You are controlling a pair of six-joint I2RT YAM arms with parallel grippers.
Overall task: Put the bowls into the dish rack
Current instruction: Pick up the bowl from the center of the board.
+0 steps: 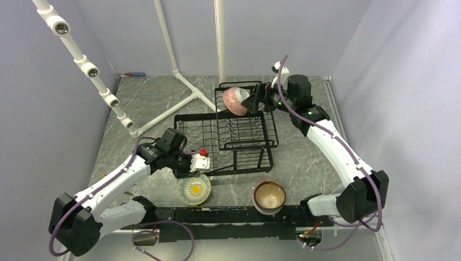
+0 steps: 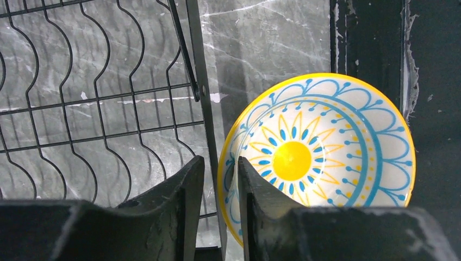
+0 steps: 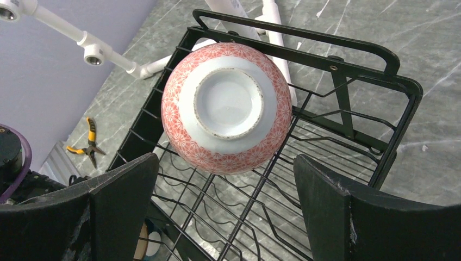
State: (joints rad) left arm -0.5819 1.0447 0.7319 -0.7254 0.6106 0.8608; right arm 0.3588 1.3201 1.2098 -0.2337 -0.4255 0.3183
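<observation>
Pale lavender walls [image 1: 32, 109] enclose a dark grey marbled bench [image 1: 304, 157]. A white pipe frame [image 1: 163, 116] crosses the upper left of the frame. Orange-handled pliers [image 3: 87, 142] lie on the bench beside a wall.

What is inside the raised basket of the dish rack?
One pink-patterned bowl lies in the raised basket, its white foot turned toward the right wrist camera. Nothing else shows there. The bowl hides its own inside and the wires beneath it.

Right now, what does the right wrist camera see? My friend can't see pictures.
A pink bowl sits in the black rack's raised basket, base toward the camera, untouched between the right gripper's wide-open fingers. Orange pliers lie on the grey table, left.
</observation>
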